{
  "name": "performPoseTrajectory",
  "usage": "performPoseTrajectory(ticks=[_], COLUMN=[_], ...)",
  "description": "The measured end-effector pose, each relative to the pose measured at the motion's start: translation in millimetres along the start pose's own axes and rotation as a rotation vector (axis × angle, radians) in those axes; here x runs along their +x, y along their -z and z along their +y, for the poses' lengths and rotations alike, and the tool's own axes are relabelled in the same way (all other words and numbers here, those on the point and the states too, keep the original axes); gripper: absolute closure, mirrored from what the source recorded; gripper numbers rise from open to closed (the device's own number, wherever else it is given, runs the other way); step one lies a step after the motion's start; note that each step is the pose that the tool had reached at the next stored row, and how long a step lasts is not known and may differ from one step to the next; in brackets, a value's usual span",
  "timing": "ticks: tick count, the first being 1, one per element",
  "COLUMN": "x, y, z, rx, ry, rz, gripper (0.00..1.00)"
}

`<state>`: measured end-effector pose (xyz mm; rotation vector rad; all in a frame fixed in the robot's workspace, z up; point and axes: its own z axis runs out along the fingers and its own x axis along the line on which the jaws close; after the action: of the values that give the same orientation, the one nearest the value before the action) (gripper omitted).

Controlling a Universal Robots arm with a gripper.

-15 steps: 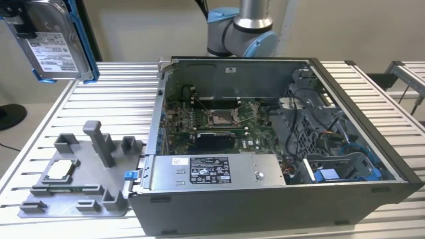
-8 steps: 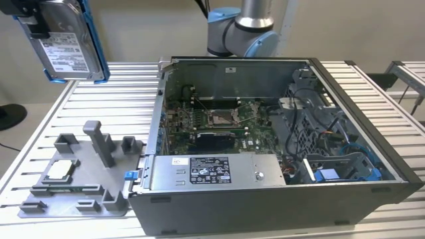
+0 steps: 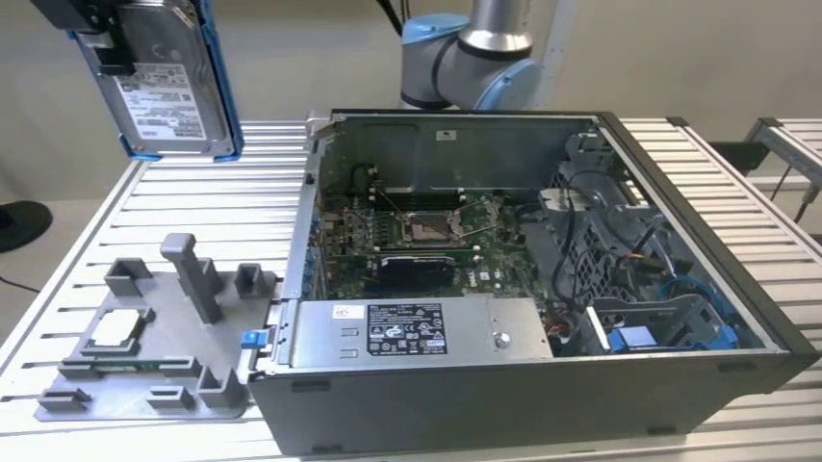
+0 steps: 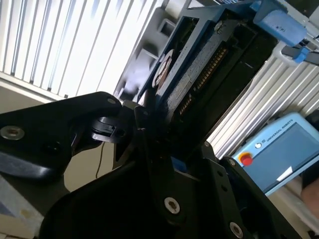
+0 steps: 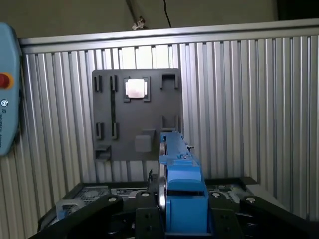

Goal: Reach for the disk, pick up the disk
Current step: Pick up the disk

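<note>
The disk [image 3: 167,87], a silver-grey drive with a white label in a bright blue bracket, hangs upright high above the table at the exterior view's upper left. My gripper [image 3: 110,48] is shut on its upper end. In the first wrist view the disk's blue edge [image 5: 182,189] stands between my black fingers [image 5: 144,221], above the grey holder plate. The second wrist view shows the disk's underside [image 4: 199,64] running away from the gripper [image 4: 149,134].
A grey holder plate [image 3: 154,356] with posts and a small square silver chip [image 5: 135,88] lies on the slatted table [image 3: 180,202]. An open computer case [image 3: 514,414] stands at the exterior view's right. A blue teach pendant [image 4: 279,149] sits nearby.
</note>
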<state>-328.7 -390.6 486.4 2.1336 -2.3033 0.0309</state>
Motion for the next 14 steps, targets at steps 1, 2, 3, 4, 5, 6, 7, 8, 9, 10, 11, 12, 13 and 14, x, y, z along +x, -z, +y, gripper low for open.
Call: performPoseTrajectory(ticks=[1, 2, 3, 4, 5, 6, 7, 8, 9, 10, 11, 12, 13, 14], x=[-0.3, -0.7, -1.0, -1.4, -1.7, -2.0, -2.4, -2.7, -3.0, -3.3, -3.5, -3.8, -4.0, -4.3], y=[-0.1, -0.1, -0.2, -0.2, -0.3, -0.4, -0.4, -0.5, -0.5, -0.5, -0.6, -0.6, -0.7, -0.7], z=[-4.3, -8.9, -13.2, -17.6, -22.1, -26.6, -31.0, -35.1, -38.9, -42.7, -46.2, -49.5, -52.8, -56.1], rx=[0.0002, 0.0002, 0.0003, 0.0003, 0.0004, 0.0005, 0.0006, 0.0006, 0.0006, 0.0007, 0.0008, 0.0008, 0.0010, 0.0010], ry=[0.000, 0.000, 0.000, 0.000, 0.000, 0.000, 0.000, 0.000, 0.000, 0.000, 0.000, 0.000, 0.000, 0.000], rz=[0.0008, 0.0017, 0.0025, 0.0034, 0.0043, 0.0052, 0.0060, 0.0069, 0.0078, 0.0087, 0.0095, 0.0105, 0.0113, 0.0121], gripper=[1.00, 1.00, 1.00, 1.00, 1.00, 1.00, 1.00, 1.00, 1.00, 1.00, 1.00, 1.00, 1.00, 1.00])
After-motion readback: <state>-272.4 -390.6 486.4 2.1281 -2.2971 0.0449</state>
